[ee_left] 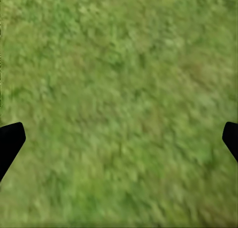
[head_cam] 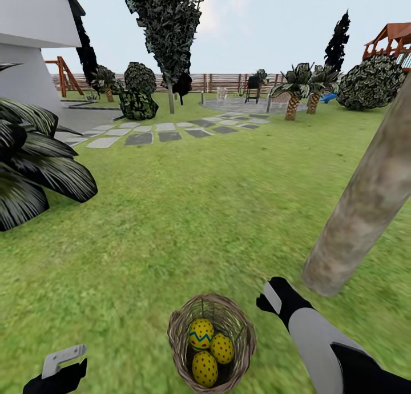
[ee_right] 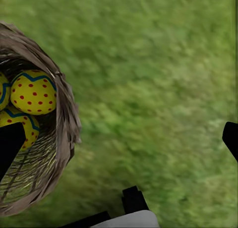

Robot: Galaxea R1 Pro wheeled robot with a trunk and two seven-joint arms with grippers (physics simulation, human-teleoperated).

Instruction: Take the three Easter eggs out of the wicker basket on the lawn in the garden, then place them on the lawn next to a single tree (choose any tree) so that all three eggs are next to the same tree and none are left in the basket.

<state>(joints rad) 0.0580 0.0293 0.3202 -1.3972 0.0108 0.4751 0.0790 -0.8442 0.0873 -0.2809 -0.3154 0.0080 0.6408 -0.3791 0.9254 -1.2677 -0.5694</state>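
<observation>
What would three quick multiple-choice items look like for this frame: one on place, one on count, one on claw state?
1. Where does the wicker basket stand?
A. On the stepping-stone path
B. On the lawn near the leaning tree trunk
C. Beside the fence

2. How many Easter eggs lie in the basket?
A. One
B. Two
C. Three

3. What is the right claw doing?
A. Open and empty, beside the basket
B. Shut on an egg
C. Gripping the basket handle

Answers:
1. B: the head view shows grass all round the basket, with the trunk's base close by on the robot's right.
2. C: three yellow red-dotted eggs show inside the rim.
3. A: the right wrist view shows its fingers spread wide over grass, the basket off to one side, nothing between them.
</observation>
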